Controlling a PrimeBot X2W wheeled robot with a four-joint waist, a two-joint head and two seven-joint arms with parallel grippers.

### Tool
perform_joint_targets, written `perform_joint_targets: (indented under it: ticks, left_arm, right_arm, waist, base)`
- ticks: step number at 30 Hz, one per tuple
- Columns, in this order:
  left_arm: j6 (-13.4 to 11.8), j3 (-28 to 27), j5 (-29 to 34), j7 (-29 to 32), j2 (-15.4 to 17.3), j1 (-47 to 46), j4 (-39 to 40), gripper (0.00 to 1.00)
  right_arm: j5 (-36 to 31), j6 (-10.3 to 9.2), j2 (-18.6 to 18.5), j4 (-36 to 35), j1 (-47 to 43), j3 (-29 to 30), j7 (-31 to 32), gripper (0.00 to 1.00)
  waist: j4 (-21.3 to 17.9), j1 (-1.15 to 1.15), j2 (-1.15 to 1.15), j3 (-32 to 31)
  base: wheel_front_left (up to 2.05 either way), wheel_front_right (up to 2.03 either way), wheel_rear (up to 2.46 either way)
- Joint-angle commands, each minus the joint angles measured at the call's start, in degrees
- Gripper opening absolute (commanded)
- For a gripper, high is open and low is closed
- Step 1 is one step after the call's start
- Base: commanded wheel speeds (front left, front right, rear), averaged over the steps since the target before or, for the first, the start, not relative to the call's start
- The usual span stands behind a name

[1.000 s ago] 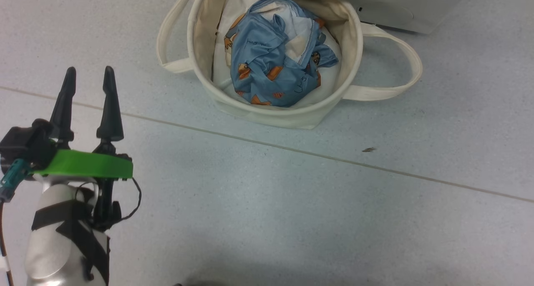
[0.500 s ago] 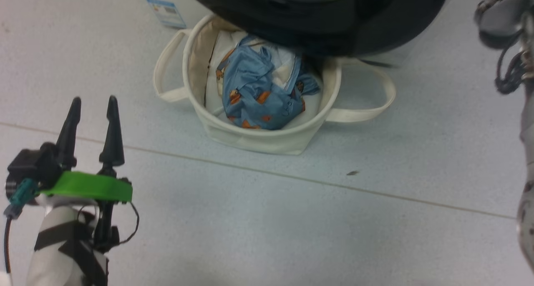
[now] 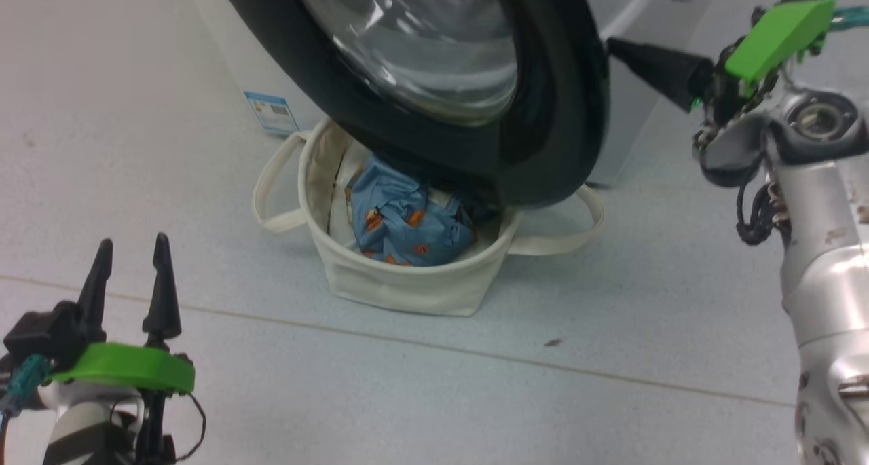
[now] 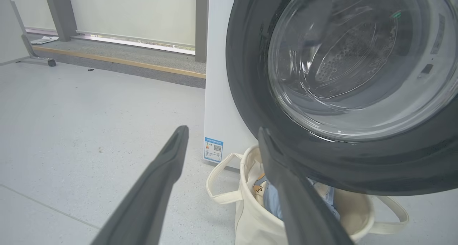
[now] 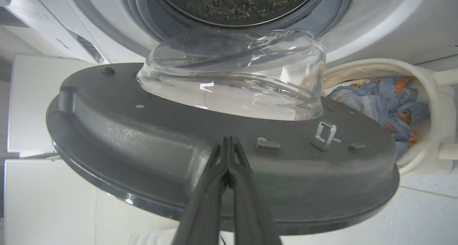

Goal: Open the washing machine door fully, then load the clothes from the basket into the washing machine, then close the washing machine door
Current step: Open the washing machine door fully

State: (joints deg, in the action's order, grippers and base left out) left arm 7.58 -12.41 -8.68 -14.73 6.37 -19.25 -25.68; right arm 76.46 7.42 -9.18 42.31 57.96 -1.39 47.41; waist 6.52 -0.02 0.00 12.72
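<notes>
- Behind the part-open washing machine door [image 3: 557, 112], the right pincer [image 5: 227, 141] is pressed closed and empty, tips at the door's inner face.
- The left pincer [image 3: 129, 248] is held spread, empty, above the floor [image 3: 407, 397].
- The clothes [image 3: 400, 224] are seen in the basket [image 3: 400, 292] beneath the door.

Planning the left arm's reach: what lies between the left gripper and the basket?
Bare floor, in the head view. The left gripper has nothing in its way to the basket; its loop handle comes first.
</notes>
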Motion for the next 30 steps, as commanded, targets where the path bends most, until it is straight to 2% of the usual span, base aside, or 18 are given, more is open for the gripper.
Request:
perform_joint_targets:
  ticks: [1,10,20,30]
  left_arm:
    - [-0.1,-2.4,0.3,-0.3,2.2,0.4,1.5,1.00]
    - [-0.1,-4.0,0.5,-0.3,2.4,3.4,1.0,1.00]
    - [-0.1,-4.0,0.5,-0.3,1.8,4.4,1.4,1.00]
    - [-0.1,-4.6,0.9,-0.3,1.9,4.9,0.6,1.00]
  right_arm:
    - [-0.8,0.07,1.7,-2.9,-0.5,-1.3,1.3,0.00]
    - [-3.9,0.07,3.4,-6.4,-7.5,-3.3,5.2,0.00]
    - [-5.7,0.07,6.0,-12.4,-13.6,-5.7,8.1,0.00]
    - [-1.2,0.07,6.3,-13.4,-17.1,-9.4,6.5,0.00]
  waist:
    - [0.6,0.02,0.00,-2.3]
    - [3.4,0.02,0.00,-6.2]
    - [8.6,0.02,0.00,-7.5]
    - [13.8,0.02,0.00,-9.1]
  base:
    - [0.00,0.00,0.00]
    - [0.00,0.00,0.00]
    - [0.00,0.00,0.00]
    - [0.00,0.00,0.00]
